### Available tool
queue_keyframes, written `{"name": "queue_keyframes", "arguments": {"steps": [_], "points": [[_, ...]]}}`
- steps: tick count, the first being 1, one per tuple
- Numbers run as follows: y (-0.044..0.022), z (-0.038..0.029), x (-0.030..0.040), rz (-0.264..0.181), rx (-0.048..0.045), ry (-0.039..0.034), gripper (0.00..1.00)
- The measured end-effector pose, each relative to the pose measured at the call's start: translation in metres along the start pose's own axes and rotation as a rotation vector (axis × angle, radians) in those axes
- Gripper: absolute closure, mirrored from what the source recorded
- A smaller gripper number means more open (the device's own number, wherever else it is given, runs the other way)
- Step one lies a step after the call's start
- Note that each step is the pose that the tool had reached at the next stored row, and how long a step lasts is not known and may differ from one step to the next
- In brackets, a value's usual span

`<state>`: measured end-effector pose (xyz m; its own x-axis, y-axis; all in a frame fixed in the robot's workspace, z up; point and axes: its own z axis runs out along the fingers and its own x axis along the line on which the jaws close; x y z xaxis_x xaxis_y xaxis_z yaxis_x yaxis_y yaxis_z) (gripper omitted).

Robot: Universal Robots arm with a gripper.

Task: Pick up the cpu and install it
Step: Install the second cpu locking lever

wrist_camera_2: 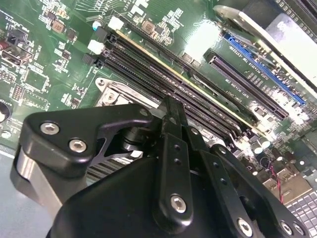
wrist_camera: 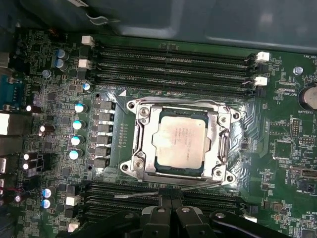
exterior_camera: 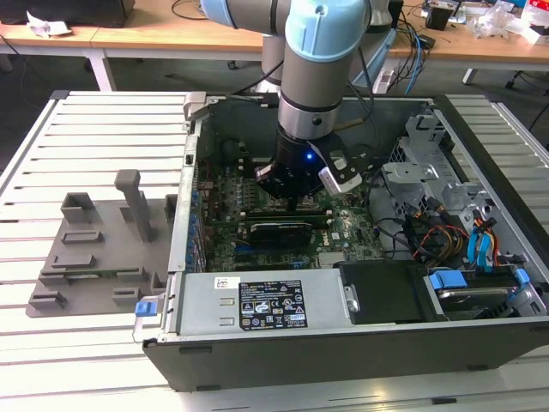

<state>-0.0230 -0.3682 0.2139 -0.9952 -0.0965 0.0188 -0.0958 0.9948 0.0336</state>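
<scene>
Exterior view: the robot arm [exterior_camera: 319,60] reaches straight down into an open computer case [exterior_camera: 343,223] lying on a slatted white table [exterior_camera: 94,129]. Its gripper [exterior_camera: 296,190] sits low over the green motherboard [exterior_camera: 283,227], near the board's middle, with a small blue light lit on the wrist. A grey fixture tray [exterior_camera: 94,249] with upright blocks lies just beside the case, at the exterior view's left. Wooden desks [exterior_camera: 163,34] stand behind

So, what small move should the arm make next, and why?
Probably a small move down and to the left in the exterior view, staying low at the socket's lever. In the first wrist view the cpu lies flat inside the socket frame, and the gripper sits beside it holding nothing.
</scene>
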Motion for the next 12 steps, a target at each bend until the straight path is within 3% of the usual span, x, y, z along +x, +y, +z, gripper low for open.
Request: {"name": "queue_keyframes", "arguments": {"steps": [8, 12], "points": [[0.0001, 0.0095, 0.0031, 0.0, 0.0002, 0.0, 0.89], [0.0012, 0.01, 0.0133, 0.0, -0.0002, -0.0001, 0.89]]}}
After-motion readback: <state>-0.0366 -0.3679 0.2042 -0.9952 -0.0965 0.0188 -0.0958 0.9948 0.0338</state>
